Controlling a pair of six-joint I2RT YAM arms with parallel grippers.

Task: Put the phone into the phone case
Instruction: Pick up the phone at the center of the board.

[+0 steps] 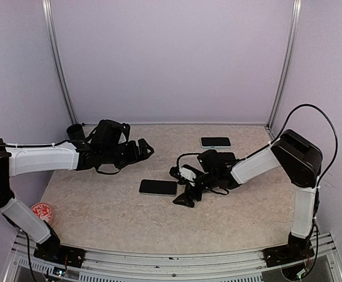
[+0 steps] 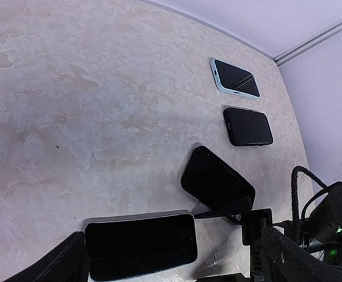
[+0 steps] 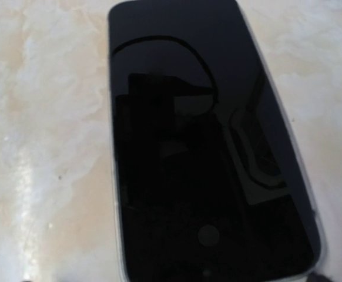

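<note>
Listing from the left, we record: left tool (image 1: 146, 149), jaws wide, nothing between them, hovering over the mottled beige surface (image 1: 112, 205); black-screened rectangular phone with a pale rim (image 1: 158, 187), flat on that surface, between both tools; right tool (image 1: 180, 187), jaws spread, just beside the phone's right end, gripping nothing.

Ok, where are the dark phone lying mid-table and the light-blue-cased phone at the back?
dark phone (image 1: 158, 187): top external view, on the centre of its screen.
light-blue-cased phone (image 1: 215, 142): top external view, on the centre of its dark screen, inside the pale rim.
</note>
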